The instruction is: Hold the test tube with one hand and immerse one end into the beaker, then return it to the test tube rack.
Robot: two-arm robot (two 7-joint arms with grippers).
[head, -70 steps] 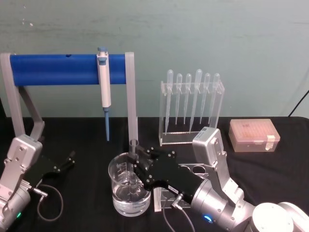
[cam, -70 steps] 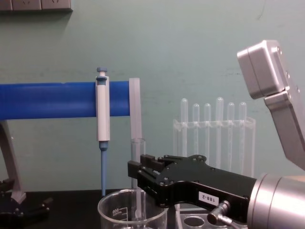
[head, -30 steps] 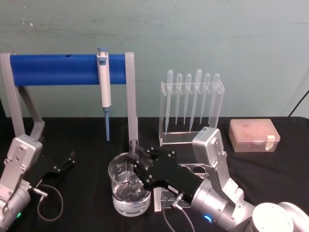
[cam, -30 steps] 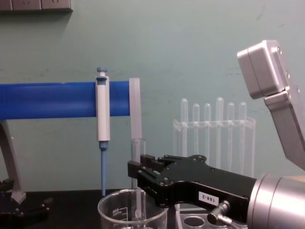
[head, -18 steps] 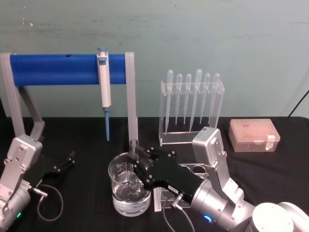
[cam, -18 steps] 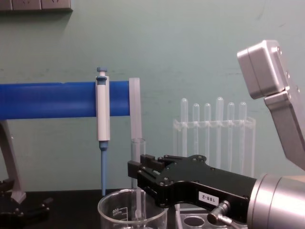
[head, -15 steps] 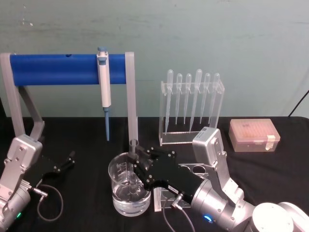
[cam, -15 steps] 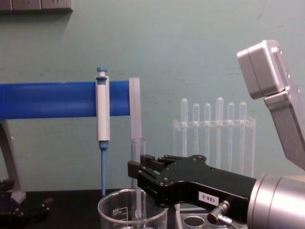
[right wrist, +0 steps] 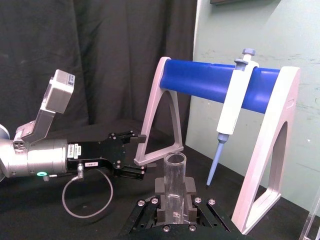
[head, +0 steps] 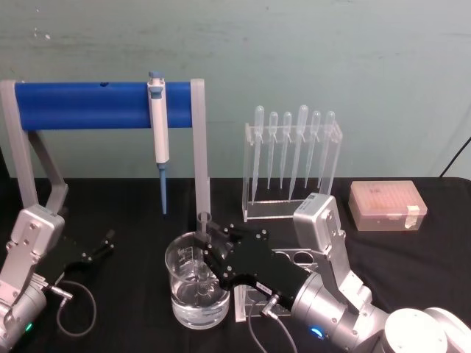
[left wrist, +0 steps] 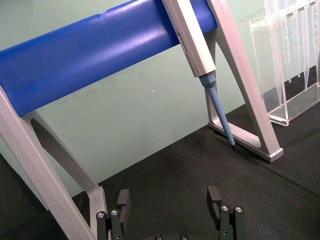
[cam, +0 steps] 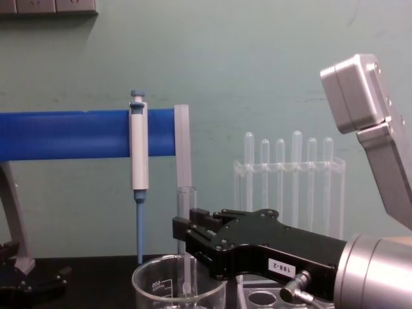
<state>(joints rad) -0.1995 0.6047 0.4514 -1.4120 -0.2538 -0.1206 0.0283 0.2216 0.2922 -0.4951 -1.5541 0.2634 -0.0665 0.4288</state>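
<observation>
The test tube (head: 203, 243) stands upright with my right gripper (head: 208, 254) shut on its middle. Its lower end reaches down into the water inside the beaker (head: 176, 283), near the front middle of the table. From the chest view the test tube's (cam: 187, 205) open rim rises above the black fingers (cam: 193, 233), and the beaker's rim (cam: 149, 278) sits just below them. The right wrist view looks along the test tube (right wrist: 175, 177) clamped between the pads (right wrist: 161, 212). My left gripper (head: 94, 251) rests open at the table's left, and in the left wrist view the left gripper (left wrist: 169, 204) holds nothing.
A blue bar stand (head: 88, 105) carries a white and blue pipettor (head: 158, 125) behind the beaker. A clear rack of plastic pipettes (head: 293, 158) stands at the back middle, a pink tip box (head: 388, 206) at the right. A clear tube rack (head: 294, 257) lies under my right arm.
</observation>
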